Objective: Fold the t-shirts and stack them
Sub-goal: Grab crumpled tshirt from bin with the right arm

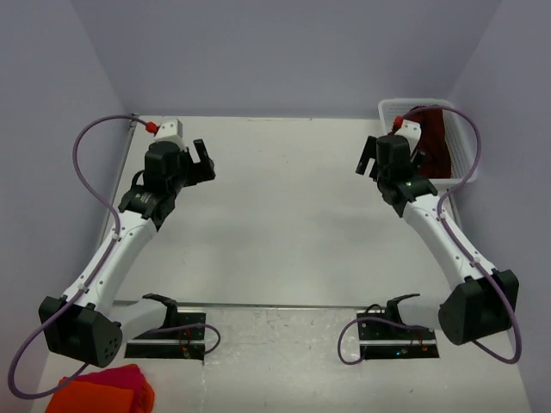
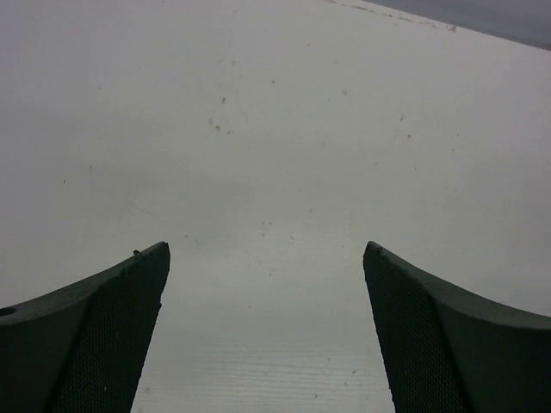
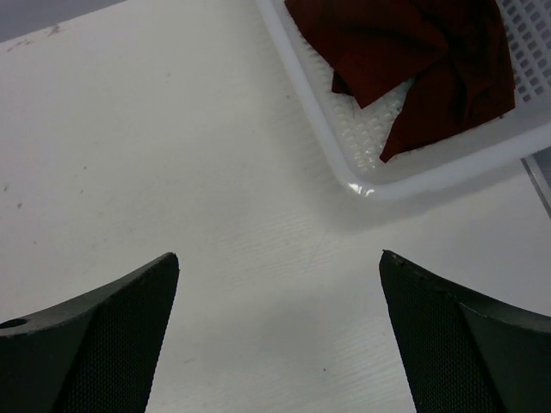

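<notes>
Both arms reach forward over the bench (image 1: 284,215). The left pincer (image 2: 267,249) and right pincer (image 3: 280,255) are spread wide, holding nothing. The maroon t-shirts (image 3: 405,34) lie crumpled in the basket (image 3: 448,170) at the far right corner, their long axis unclear.

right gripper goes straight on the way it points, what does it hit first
The right gripper would probably meet bare table first; the basket with the t-shirts sits off to the side, though depth is unclear.
</notes>
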Available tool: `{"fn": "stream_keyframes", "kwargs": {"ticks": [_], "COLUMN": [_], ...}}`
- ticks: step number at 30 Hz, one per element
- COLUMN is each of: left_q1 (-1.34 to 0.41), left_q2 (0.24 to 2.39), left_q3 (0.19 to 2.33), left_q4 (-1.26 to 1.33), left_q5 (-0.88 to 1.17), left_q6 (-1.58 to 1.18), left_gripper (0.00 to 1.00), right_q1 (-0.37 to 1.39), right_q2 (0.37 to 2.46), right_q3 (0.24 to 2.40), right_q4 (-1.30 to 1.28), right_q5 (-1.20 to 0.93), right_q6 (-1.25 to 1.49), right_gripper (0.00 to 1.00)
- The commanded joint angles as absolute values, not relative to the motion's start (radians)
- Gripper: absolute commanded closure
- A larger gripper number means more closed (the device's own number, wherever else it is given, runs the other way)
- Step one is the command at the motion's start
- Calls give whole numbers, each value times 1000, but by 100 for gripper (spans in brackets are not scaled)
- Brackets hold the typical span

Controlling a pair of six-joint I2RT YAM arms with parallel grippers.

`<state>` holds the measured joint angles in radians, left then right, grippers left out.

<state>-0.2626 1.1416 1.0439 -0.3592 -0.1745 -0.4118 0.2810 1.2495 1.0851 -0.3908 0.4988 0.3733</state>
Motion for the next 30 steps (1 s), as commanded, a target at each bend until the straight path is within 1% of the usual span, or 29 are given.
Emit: {"fn": "stream_keyframes", "kwargs": {"ticks": [1, 2, 4, 6, 7, 9, 11, 15, 20, 23, 27, 28, 29, 30], "left_q1": [-265, -264, -265, -265, -265, -267, -268, -278, -278, -278, -278, -278, -278, -278], "left_q2": [1083, 1072, 1039, 1008, 999, 980, 976, 979, 980, 991, 1022, 1025, 1028, 1028], "left_q3": [999, 982, 937, 898, 887, 855, 844, 830, 841, 854, 862, 864, 867, 867], "left_q4": [-353, -330, -304, -290, -273, -249, -238, -236, -242, -249, -242, -242, -241, -242], "left_q5": [-121, -108, -80, -52, -37, -6, 17, 31, 32, 37, 60, 60, 60, 51], "left_q6": [-442, -443, -446, -460, -463, -474, -480, -472, -466, -466, -474, -472, -465, -462], "left_gripper": [7, 8, 8, 9, 10, 11, 12, 13, 13, 13, 13, 13, 13, 13], "right_q1": [169, 154, 111, 78, 66, 35, 15, -58, -112, -133, -149, -150, -152, -150], "right_q2": [1360, 1430, 1500, 1590, 1621, 1710, 1762, 1916, 2121, 2202, 2301, 2321, 2353, 2365], "right_q3": [1210, 1235, 1310, 1385, 1413, 1512, 1560, 1707, 1873, 1957, 2038, 2058, 2087, 2100], "right_q4": [-363, -362, -347, -302, -290, -296, -276, -246, -227, -244, -265, -274, -290, -288], "right_q5": [478, 538, 561, 566, 536, 477, 450, 365, 370, 318, 290, 284, 263, 265], "right_q6": [373, 382, 341, 293, 241, 206, 181, 111, 0, -55, -84, -89, -90, -92], "right_gripper": [1, 1, 1, 12, 12, 10, 8, 8, 9, 9, 13, 16, 19, 27]}}
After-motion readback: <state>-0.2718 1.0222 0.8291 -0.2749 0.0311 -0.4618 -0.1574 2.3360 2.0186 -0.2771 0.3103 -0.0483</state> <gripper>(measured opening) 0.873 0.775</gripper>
